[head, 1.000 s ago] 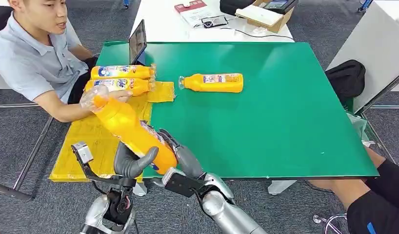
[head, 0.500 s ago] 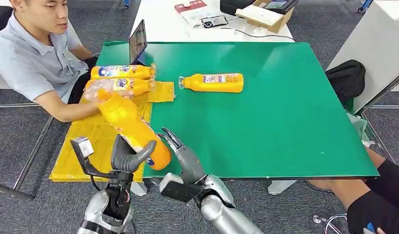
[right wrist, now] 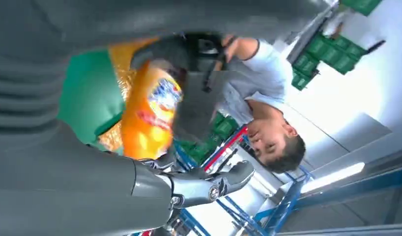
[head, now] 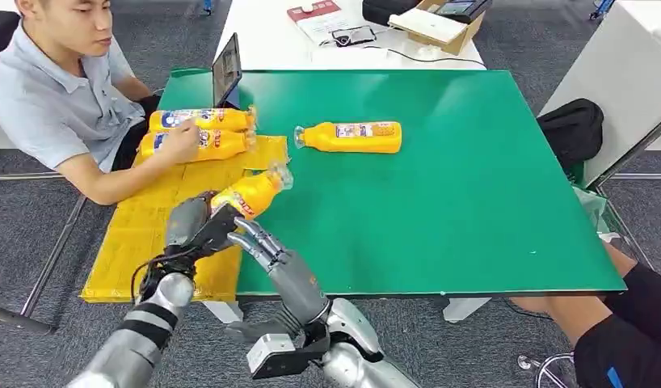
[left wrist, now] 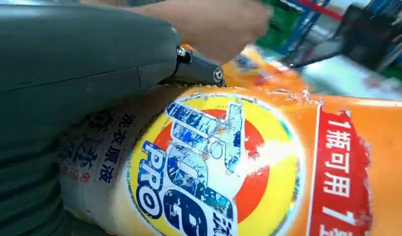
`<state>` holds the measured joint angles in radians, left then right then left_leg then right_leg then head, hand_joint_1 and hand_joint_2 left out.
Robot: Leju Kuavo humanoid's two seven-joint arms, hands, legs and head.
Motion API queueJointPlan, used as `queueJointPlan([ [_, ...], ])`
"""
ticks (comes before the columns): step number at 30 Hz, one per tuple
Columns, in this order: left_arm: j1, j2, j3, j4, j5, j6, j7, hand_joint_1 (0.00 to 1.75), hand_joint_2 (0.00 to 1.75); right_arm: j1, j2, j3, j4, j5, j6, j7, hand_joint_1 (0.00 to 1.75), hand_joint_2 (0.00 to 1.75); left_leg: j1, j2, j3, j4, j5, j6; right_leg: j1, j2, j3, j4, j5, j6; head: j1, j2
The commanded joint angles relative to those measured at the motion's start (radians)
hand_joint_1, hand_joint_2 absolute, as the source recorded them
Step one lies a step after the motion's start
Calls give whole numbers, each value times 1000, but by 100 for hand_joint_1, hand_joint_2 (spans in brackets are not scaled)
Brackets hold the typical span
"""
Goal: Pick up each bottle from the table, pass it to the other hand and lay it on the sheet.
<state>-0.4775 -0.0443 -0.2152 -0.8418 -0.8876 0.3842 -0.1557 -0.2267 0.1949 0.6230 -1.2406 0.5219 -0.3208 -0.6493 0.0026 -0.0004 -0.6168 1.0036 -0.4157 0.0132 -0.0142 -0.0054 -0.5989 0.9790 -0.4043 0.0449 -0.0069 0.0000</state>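
Orange plastic detergent bottle (head: 248,196) with a clear cap is lying tilted in the left hand (head: 191,229), its cap end pointing up and toward the green table mat (head: 440,210), its body hanging over the yellow sheet (head: 149,234) at the table's left edge. The left hand is grasping the lower body of the bottle; in the left wrist view the thick thumb is pressing across the printed label (left wrist: 209,167), which is looking scuffed and glossy. The right hand (head: 267,252) is reaching just beside the bottle's base with its fingers spread and holding nothing. Judging by its opaque fill and size, the bottle is probably fairly heavy toward the base, with stiff walls that are giving little under pressure; the smooth label film is likely slippery, so a wrap around the wide mid-body is appearing safer than a hold at the narrow neck. Two more orange bottles (head: 199,132) are already lying on the sheet near a seated person's hand (head: 182,142), which is resting on one of them. A fourth orange bottle (head: 351,137) is lying on its side on the mat, well apart from the robot's hands, waiting for pickup.
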Motion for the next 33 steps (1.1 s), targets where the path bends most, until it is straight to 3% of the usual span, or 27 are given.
queueJointPlan([
  [1, -163, 55, 25, 345, -28, -55, 11, 175, 175, -9, -36, 25, -14, -3, 15, -5, 0, 0, 0, -1, 2, -1, -1, -1, 1, 0, 3, -1, -1, -1, 0, 0],
  [6, -217, 97, -18, 459, -148, -172, 96, 175, 175, -19, -35, 28, 3, -4, 30, -7, 0, 0, 1, 1, 6, -1, -2, -1, 1, 2, 6, 0, -1, -2, 0, 0],
  [7, -223, 104, -31, 473, -173, -184, 105, 145, 175, -21, -34, 29, 6, -5, 33, -8, 0, 0, 1, 0, 5, -1, -1, -1, 1, 3, 5, -1, 0, -2, 0, 0],
  [12, -227, 110, -54, 501, -228, -261, 103, 136, 175, -29, -33, 29, 29, -9, 45, -11, 0, 0, 1, 6, 8, -2, -2, -3, 1, 7, 5, -1, 2, -5, 0, 0],
  [14, -217, 105, -55, 496, -229, -290, 80, 37, 175, -33, -34, 28, 41, -12, 49, -14, 0, 0, 0, 6, 9, -2, -2, -3, 1, 6, 5, 0, 1, -5, 0, 0],
  [15, -208, 98, -36, 490, -208, -307, 58, 3, 175, -36, -34, 28, 49, -13, 52, -16, 0, 0, 0, 6, 10, -2, -2, -3, 1, 6, 6, 0, 2, -4, 0, 0],
  [21, -162, 70, 16, 438, -105, -344, -93, 0, 175, -58, -35, 31, 101, -12, 52, -26, 0, 0, 0, 5, 13, -3, -1, -3, 1, 6, 9, 0, 2, -4, 0, 0],
  [24, -83, 26, 180, 321, 220, -531, -352, 0, 175, -77, -32, 49, 145, -37, 43, -49, 0, 0, 0, 4, 13, -4, -1, -2, 0, 6, 11, -1, 1, -4, 0, 0],
  [27, 8, 2, 203, 147, 389, -584, -447, 0, 175, -91, -37, 79, 157, -66, 22, -49, 0, 0, 0, 5, 14, -4, -1, -2, 0, 7, 12, -2, 1, -4, -1, 0],
  [31, 74, -28, 204, -40, 552, -630, -414, 0, 175, -81, -41, 71, 137, -68, 20, -49, 0, 0, 0, 2, 10, -2, -2, -2, 0, 4, 8, -1, 1, -4, 0, 0],
  [33, 112, -62, 236, -157, 756, -679, -372, 0, 175, -67, -43, 55, 118, -59, 24, -49, 0, 0, 0, 2, 8, -1, -2, -3, 0, 4, 7, 0, 0, -4, 0, 0],
])
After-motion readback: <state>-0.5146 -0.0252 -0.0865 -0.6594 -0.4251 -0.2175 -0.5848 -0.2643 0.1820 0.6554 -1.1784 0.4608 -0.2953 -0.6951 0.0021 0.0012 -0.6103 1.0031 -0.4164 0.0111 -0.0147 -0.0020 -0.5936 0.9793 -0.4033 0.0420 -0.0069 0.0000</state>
